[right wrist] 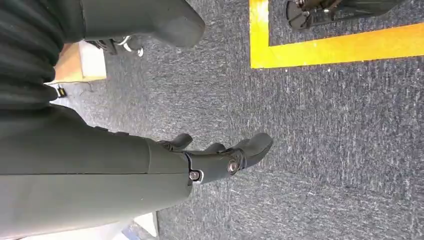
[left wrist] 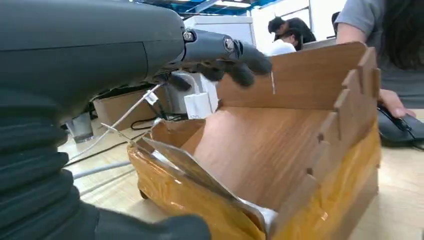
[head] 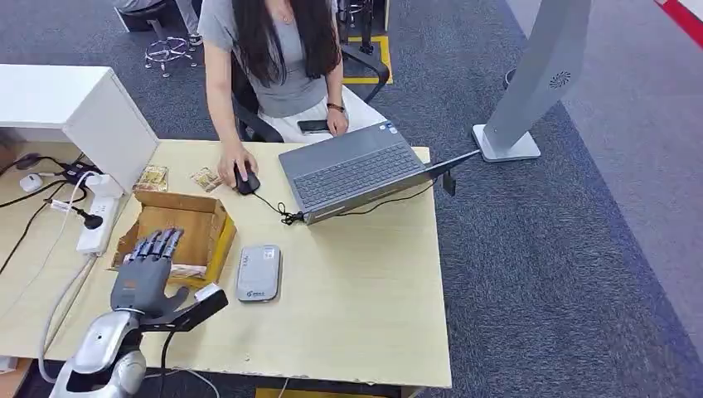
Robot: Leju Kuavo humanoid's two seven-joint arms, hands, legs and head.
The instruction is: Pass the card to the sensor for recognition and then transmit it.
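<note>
**Left hand spread above the cardboard box, right hand hanging over the carpet**

The left hand (head: 147,269) hovers over the near rim of an open cardboard box (head: 203,217) that sits toward the left edge of the tabletop (head: 356,290). Its fingers (left wrist: 240,62) are stretched out and apart, holding nothing; in the left wrist view they reach across the top of the box without touching its walls. Inside the box, against the near wall, a thin pale sheet-like piece (left wrist: 190,167) leans at a slant; whether this is the card cannot be told from the pictures.

Just beside the box, toward the middle of the tabletop and close to the near edge, lies a flat grey sensor (head: 259,272), face up and apart from the hand.

The right hand (right wrist: 220,160) hangs beside the robot above dark grey carpet (right wrist: 325,150), its fingers loosely extended and holding nothing; a yellow floor line (right wrist: 330,47) runs across the carpet beyond it.

At the far edge of the tabletop a person (head: 278,58) sits with one hand on a black mouse (head: 245,181). An open laptop (head: 356,170) lies next to the mouse, angled toward the right edge. A white power strip (head: 98,222) with cables rests along the left edge, behind the box, and two small packets (head: 178,178) lie between the box and the far edge.
</note>
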